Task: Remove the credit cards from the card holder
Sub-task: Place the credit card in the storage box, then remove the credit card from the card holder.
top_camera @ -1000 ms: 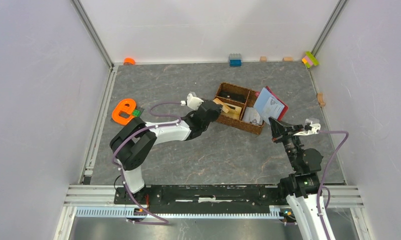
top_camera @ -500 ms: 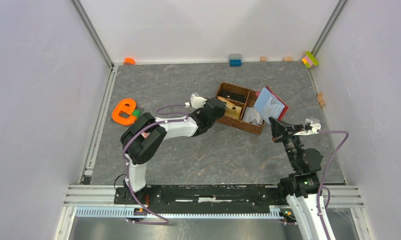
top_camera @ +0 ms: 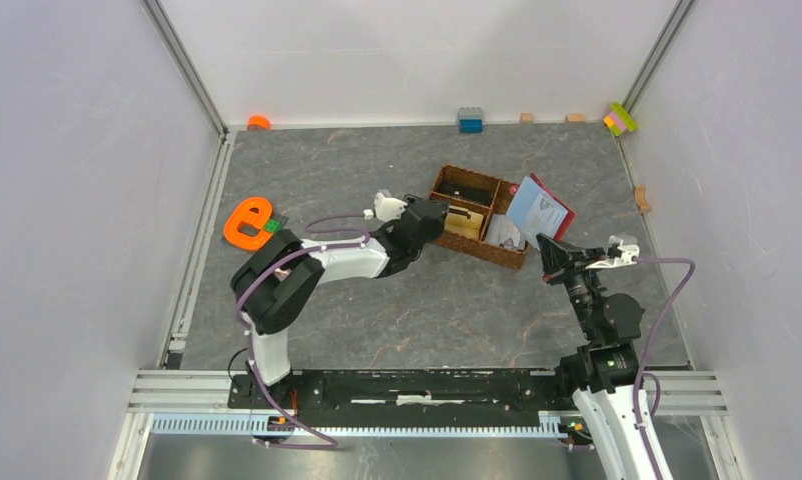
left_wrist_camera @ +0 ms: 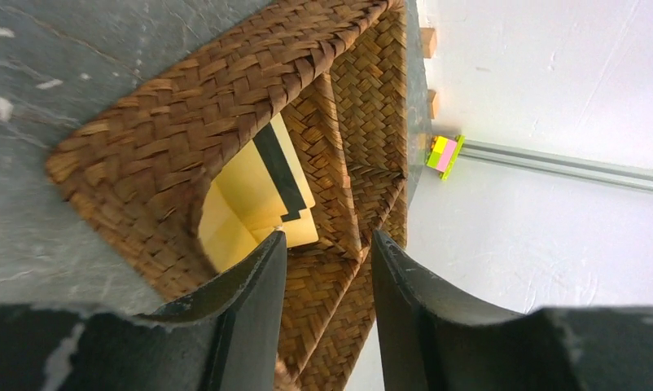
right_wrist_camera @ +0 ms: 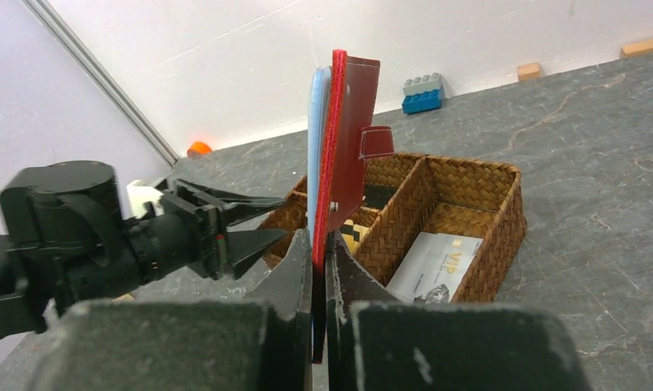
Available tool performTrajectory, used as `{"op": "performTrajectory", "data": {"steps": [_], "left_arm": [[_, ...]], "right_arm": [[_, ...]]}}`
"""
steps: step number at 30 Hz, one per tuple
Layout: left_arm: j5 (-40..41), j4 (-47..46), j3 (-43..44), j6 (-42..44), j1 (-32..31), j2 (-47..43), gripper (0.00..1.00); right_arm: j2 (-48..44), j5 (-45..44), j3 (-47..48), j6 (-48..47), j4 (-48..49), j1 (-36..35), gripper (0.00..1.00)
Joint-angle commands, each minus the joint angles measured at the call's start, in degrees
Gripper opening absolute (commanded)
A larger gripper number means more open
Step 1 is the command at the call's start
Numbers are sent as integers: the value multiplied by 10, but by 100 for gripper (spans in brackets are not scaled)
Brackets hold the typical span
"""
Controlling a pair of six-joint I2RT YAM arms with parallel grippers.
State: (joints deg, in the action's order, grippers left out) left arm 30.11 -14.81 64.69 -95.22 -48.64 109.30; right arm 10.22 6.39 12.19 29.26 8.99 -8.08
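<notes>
The grey tabletop [top_camera: 377,300] carries a brown wicker basket [top_camera: 492,254] with compartments, far and a little right of the middle. Just right of the basket, the right claw [right_wrist_camera: 319,269] is closed on the lower edge of the dark red card holder [right_wrist_camera: 352,147] and holds it upright. A light blue card [right_wrist_camera: 317,138] sits against its left face, not yet taken out. A tan card [left_wrist_camera: 258,183] and a white-grey card [right_wrist_camera: 433,265] lie in the near compartments, so the task seems partly done. The left claw [left_wrist_camera: 327,244] hangs open and empty over the tan card.
</notes>
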Motion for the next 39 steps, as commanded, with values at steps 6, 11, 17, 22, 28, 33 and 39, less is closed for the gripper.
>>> {"op": "performTrajectory", "data": {"steps": [6,11,17,22,28,33,39], "left_arm": [[-2,13,-118,228,17,-238,48],[-142,-7,-184,510,59,-355,47],[-275,-7,-213,622,69,-399,69],[-298,-70,-280,610,69,-419,100],[-282,-89,-323,595,69,-459,100],[-218,-113,-394,562,63,-533,100],[-207,-129,-442,566,64,-570,100]], "right_arm": [[61,62,-7,3,79,2,0],[118,179,-20,17,173,2,0],[189,300,-60,88,354,2,8],[236,322,-75,117,411,2,6],[259,332,-88,145,455,1,0],[277,333,-93,165,481,-1,0],[310,340,-102,202,538,-8,0]]}}
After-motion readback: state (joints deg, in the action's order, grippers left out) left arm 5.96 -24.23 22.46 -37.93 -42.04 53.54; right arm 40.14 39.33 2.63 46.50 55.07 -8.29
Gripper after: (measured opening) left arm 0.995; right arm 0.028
